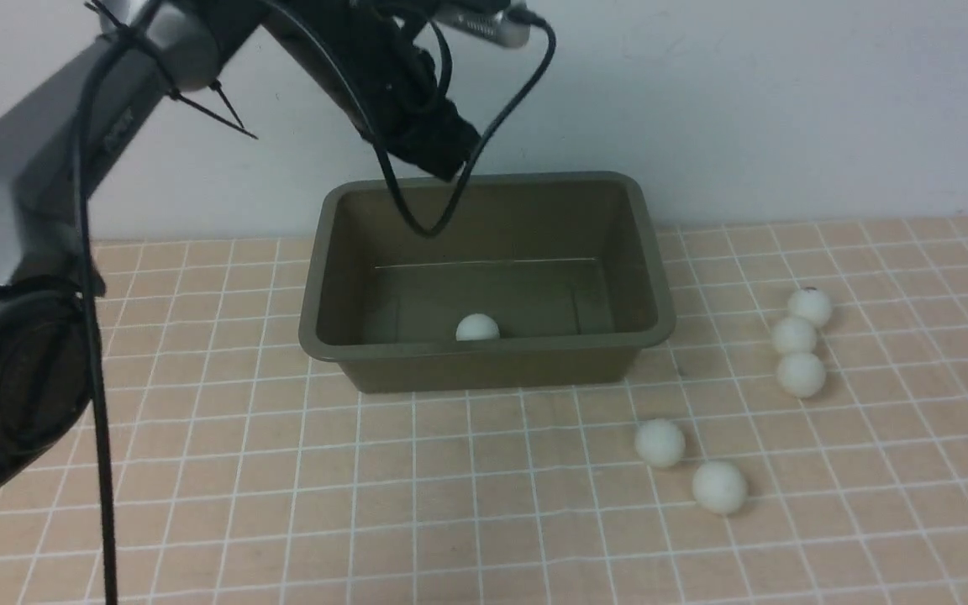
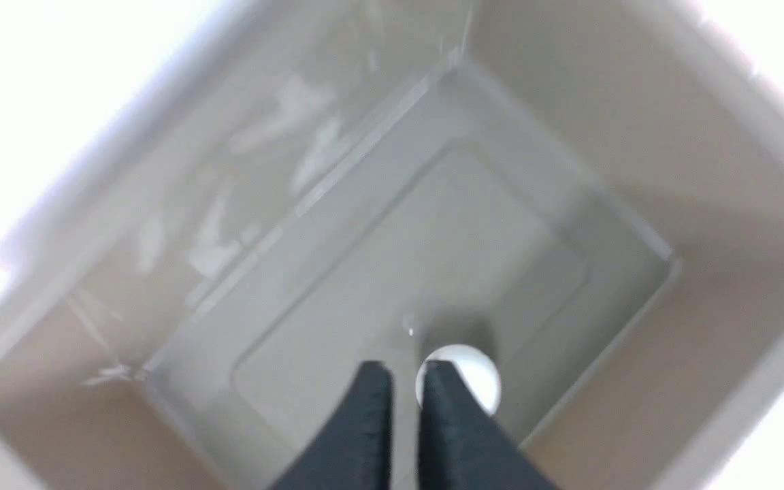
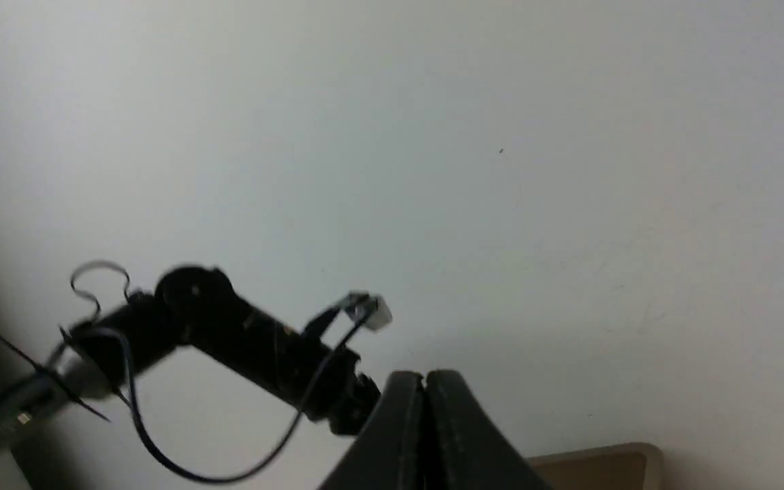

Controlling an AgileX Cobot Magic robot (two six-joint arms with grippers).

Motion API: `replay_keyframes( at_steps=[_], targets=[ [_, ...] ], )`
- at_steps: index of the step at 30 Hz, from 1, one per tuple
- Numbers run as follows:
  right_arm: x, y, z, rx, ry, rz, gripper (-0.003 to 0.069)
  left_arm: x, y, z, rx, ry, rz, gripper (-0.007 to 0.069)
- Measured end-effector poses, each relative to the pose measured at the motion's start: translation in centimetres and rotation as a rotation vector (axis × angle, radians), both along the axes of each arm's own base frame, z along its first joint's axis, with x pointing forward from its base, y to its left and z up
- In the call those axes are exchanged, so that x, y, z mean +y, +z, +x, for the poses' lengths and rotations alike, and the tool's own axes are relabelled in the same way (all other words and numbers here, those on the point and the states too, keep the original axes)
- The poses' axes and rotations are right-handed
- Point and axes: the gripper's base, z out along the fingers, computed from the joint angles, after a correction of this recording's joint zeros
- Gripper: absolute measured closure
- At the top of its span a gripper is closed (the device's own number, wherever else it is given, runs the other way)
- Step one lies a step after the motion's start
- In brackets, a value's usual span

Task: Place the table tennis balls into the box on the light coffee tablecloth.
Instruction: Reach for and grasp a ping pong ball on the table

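Observation:
The olive-green box [image 1: 328,277] stands on the light coffee tablecloth [image 1: 450,512]. One white table tennis ball [image 1: 477,327] lies on the box floor near the front wall. Several more balls lie on the cloth to the box's right, in a cluster [image 1: 795,336] and a nearer pair [image 1: 660,443]. My left gripper [image 1: 440,155] hangs over the back of the box. In the left wrist view the left gripper [image 2: 405,371] is closing on nothing, with the ball [image 2: 477,381] resting on the box floor [image 2: 399,258] below it. My right gripper [image 3: 425,376] is shut, empty, and faces the wall.
A pale wall [image 1: 786,109] rises right behind the box. A black cable [image 1: 429,220] from the left arm loops down into the box's back. The right wrist view shows the left arm [image 3: 249,344] and a corner of the box [image 3: 610,463].

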Motion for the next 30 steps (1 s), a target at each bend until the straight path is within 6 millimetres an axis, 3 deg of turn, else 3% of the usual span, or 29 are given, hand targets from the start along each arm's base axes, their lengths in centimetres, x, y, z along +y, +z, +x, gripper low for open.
replay_keyframes(
  at_steps=[4, 7, 13, 16, 18, 19, 20, 25, 30],
  targets=[
    [1.4, 2.4, 3.9, 0.134, 0.108, -0.228, 0.0675, 0.7, 4.5, -2.3, -0.07, 0.012, -0.032, 0.0692],
    [1.8, 2.9, 7.3, 0.302, 0.163, -0.342, 0.0675, 1.3, 7.7, -4.1, -0.124, 0.031, -0.063, 0.0693],
    [0.7, 1.5, 15.7, 0.741, 0.092, -0.555, 0.0675, 2.7, 14.1, -8.9, -0.239, 0.068, -0.137, 0.0693],
    [-0.5, -0.2, 19.7, 0.936, -0.022, -0.649, 0.0675, 3.4, 15.9, -11.3, -0.26, 0.082, -0.159, 0.0693],
    [-1.3, -1.2, 22.2, 1.043, -0.112, -0.67, 0.0675, 3.9, 16.3, -12.9, -0.25, 0.087, -0.156, 0.0693],
    [-1.3, -1.0, 22.3, 1.042, -0.118, -0.659, 0.0675, 4.0, 16.2, -13.0, -0.248, 0.088, -0.154, 0.0693],
    [-1.5, -1.7, 24.1, 1.091, -0.149, -0.664, 0.0675, 4.3, 16.0, -13.8, -0.23, 0.092, -0.142, 0.0693],
    [-1.4, -4.6, 29.6, 1.233, -0.156, -0.658, 0.0672, 5.9, 13.2, -17.5, -0.132, 0.121, -0.044, 0.0693],
    [-1.0, -7.8, 33.9, 1.331, -0.114, -0.685, 0.0662, 8.3, 10.6, -24.2, -0.099, 0.14, 0.005, 0.0693]
  ],
)
